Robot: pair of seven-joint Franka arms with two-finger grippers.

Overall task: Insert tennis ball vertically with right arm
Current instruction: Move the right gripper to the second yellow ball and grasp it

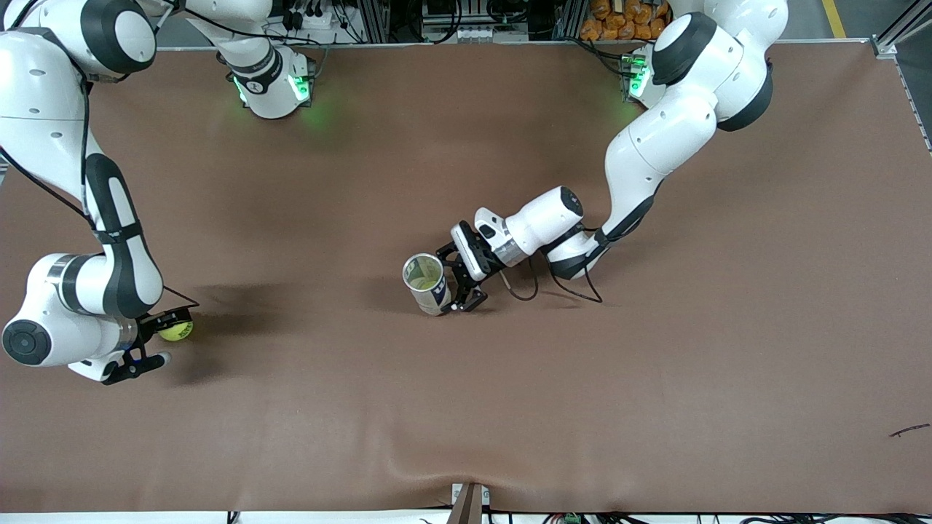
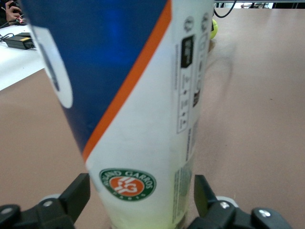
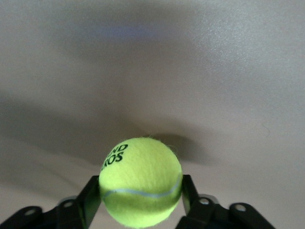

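Observation:
A yellow-green tennis ball lies low at the table toward the right arm's end. My right gripper is closing on it, and in the right wrist view the ball sits between the gripper's two black fingers. A tall blue-and-white ball can stands upright in the table's middle with its mouth open upward. My left gripper is open and straddles the can's lower part. In the left wrist view the can fills the space between the gripper's fingers, with thin gaps on both sides.
A brown cloth covers the table and bulges into a fold at its front edge. A loose cable loops by the left wrist. A small dark twig lies on the left arm's side of the table.

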